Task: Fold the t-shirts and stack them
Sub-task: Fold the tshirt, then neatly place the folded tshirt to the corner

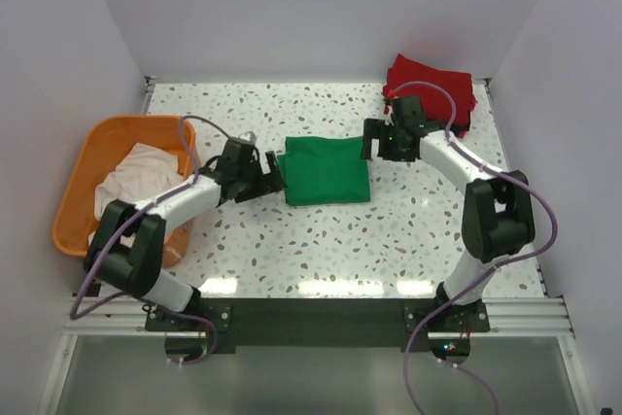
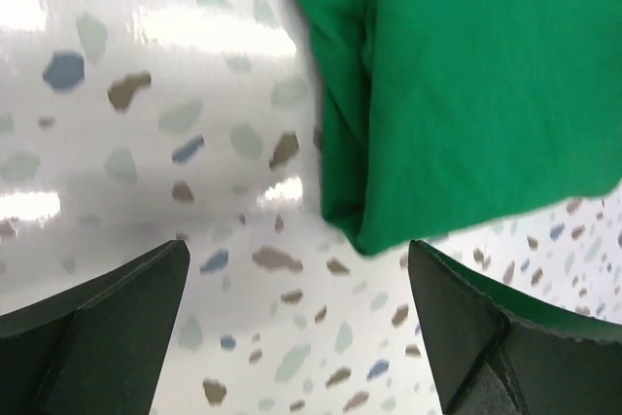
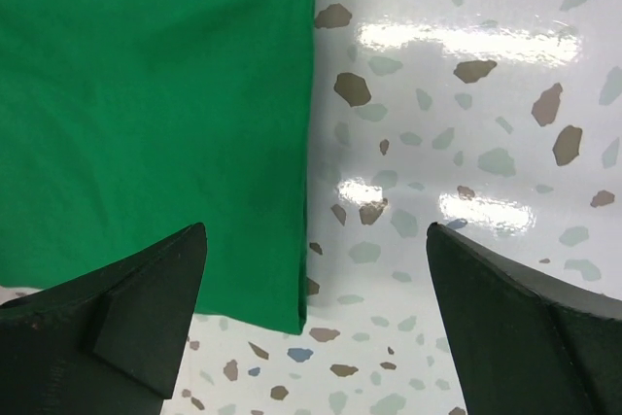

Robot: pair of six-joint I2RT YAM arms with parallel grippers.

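A bright green t-shirt (image 1: 327, 169) lies folded into a flat rectangle mid-table; it also shows in the left wrist view (image 2: 457, 85) and the right wrist view (image 3: 155, 114). My left gripper (image 1: 273, 175) is open and empty just off the shirt's left edge. My right gripper (image 1: 373, 141) is open and empty at the shirt's upper right corner. A red t-shirt (image 1: 432, 86) lies folded at the back right behind the right arm. An off-white t-shirt (image 1: 136, 178) lies crumpled in the basket. The black t-shirt shows partly beneath the red one.
An orange plastic basket (image 1: 82, 174) stands at the left table edge, under the left arm. White walls enclose the speckled table (image 1: 321, 240) on three sides.
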